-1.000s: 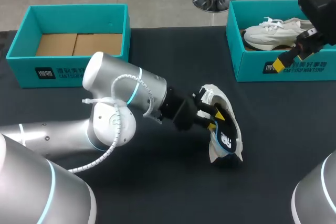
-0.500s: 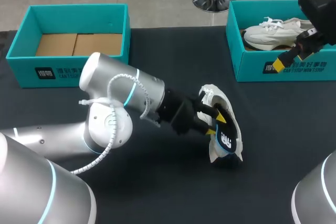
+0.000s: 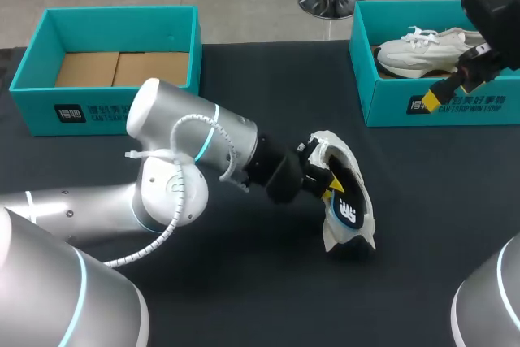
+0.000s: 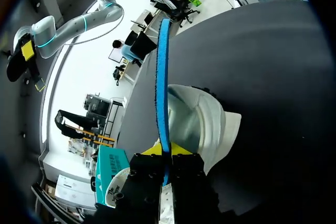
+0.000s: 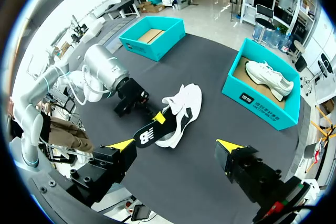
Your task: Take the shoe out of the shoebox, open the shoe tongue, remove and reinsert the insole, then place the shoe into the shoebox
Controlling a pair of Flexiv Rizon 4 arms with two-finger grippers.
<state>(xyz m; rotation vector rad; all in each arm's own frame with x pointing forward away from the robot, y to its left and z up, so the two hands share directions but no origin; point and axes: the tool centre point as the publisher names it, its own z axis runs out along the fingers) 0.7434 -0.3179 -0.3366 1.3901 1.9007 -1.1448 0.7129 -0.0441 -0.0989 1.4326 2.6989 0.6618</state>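
near the middle of the dark desk [image 3: 260, 298] lies the white shoe [image 3: 329, 150], well apart from both teal shoeboxes, with my left pincer [image 3: 333, 187] clamped tight on its black insole [image 3: 351, 201], which sticks partly out of the shoe, while my right pincer [image 5: 175, 145] hangs wide open and empty.

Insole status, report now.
Left gripper shut on black, blue-backed insole. Insole partly out of white sneaker on its side. Right gripper open, high. Nothing blocking.
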